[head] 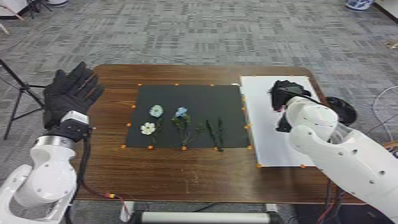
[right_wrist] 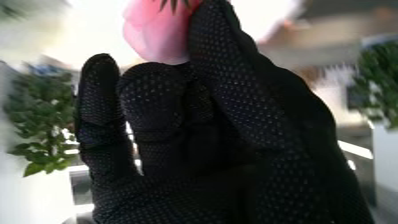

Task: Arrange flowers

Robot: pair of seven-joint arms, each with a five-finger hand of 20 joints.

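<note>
Right robot hand (head: 289, 91), fabric-gloved, pinches a rounded pink flower (right_wrist: 155, 34).

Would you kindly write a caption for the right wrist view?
The robot's gloved right hand holds a pink flower.

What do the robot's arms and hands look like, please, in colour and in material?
The left arm and the right arm have smooth, rounded white shells; small dark spots mark the right one. A black cable runs beside the left arm. The left hand and the right hand wear black fabric gloves, the right one patterned with tiny pale dots.
</note>
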